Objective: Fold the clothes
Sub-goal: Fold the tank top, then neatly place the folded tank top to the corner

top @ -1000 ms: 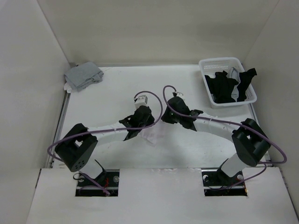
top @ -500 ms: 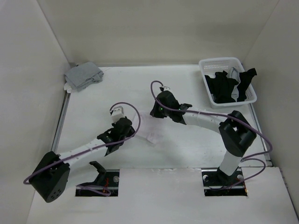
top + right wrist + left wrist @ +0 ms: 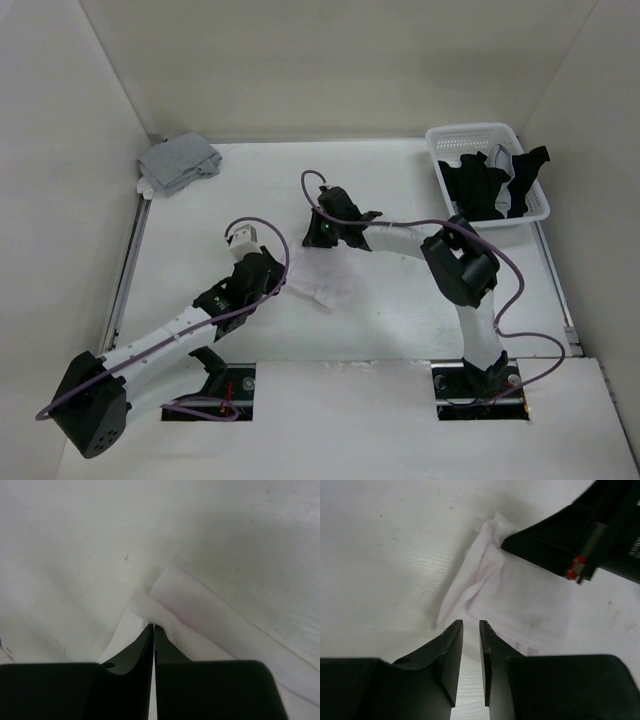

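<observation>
The white top (image 3: 322, 283) is lying crumpled near the middle of the table (image 3: 420, 320); its folded far corner could be dragged loose if fabric is catching in the right gripper (image 3: 153, 626), whose jaws are sitting all but closed on that corner; whether they are pinching it I cannot tell. The left gripper (image 3: 470, 626), jaws slightly apart and empty, is hovering low beside the top's near-left edge; the right arm is reaching in sideways.

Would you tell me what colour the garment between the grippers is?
The garment is white, faintly pink; clearest in the left wrist view.
</observation>
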### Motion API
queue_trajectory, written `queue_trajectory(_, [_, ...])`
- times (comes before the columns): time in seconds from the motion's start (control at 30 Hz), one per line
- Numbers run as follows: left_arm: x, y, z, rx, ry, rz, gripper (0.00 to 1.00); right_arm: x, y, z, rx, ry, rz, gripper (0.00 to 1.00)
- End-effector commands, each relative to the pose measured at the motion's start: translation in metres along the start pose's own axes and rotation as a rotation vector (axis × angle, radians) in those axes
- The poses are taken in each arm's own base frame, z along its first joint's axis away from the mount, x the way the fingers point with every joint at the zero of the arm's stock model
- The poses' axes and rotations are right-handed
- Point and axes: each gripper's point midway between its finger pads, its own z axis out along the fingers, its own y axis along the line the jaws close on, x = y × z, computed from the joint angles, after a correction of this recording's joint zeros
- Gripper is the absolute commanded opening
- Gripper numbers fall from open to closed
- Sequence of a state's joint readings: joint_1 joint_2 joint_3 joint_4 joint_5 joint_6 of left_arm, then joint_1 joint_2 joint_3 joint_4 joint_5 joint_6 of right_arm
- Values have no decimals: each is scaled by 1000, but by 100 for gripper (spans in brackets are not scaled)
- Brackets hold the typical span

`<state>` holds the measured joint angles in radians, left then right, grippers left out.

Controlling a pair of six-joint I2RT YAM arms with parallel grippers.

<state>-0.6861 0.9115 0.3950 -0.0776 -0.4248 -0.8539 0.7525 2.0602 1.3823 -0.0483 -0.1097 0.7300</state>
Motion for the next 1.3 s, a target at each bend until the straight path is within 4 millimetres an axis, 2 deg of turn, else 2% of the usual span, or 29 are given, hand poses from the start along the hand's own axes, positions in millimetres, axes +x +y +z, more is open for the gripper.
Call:
queue_trajectory(0.0, [-23, -42, -2, 100, -37, -44, 19, -28, 18, 4, -79, -46, 19, 6])
queue_trajectory(0.1, [-12, -55, 7, 121, -3, -32, 19, -31, 24, 9, -113, -41, 32, 7])
queue_trajectory(0.17, [0, -58, 21, 122, 3, -8, 20, -33, 28, 12, -133, -38, 39, 8])
queue_trajectory(0.3, [18, -35, 61, 59, 28, 27, 19, -33, 26, 18, -139, -33, 56, 9])
queue_trajectory(0.4, [31, -6, 74, 0, 56, 13, 18, -34, 21, 22, -133, -31, 67, 10])
queue_trajectory(0.47, [36, -1, 70, 5, 69, -11, 18, -35, 18, 23, -130, -30, 71, 9])
queue_trajectory(0.53, [33, -4, 59, 33, 57, -28, 18, -38, 15, 25, -126, -33, 75, 9])
queue_trajectory(0.67, [11, -22, 28, 127, -5, -63, 25, -49, 22, 23, -137, -50, 69, 9])
queue_trajectory(0.73, [-1, -23, 11, 140, -35, -75, 35, -59, 32, 13, -152, -67, 57, 13])
queue_trajectory(0.8, [-8, -12, -2, 111, -63, -89, 46, -67, 44, 0, -174, -94, 33, 20])
queue_trajectory(0.87, [-7, 2, -8, 69, -62, -110, 54, -76, 53, -19, -187, -129, 6, 32])
queue_trajectory(0.93, [3, 16, -8, 30, -29, -129, 63, -83, 59, -40, -200, -167, -14, 45])
queue_trajectory(1.03, [27, 14, -6, 55, 72, -144, 72, -83, 58, -71, -201, -218, -44, 56])
queue_trajectory(1.13, [46, 6, -3, 117, 141, -171, 79, -73, 50, -97, -187, -244, -74, 60])
queue_trajectory(1.27, [60, 4, 11, 127, 191, -205, 78, -62, 41, -132, -184, -288, -88, 61])
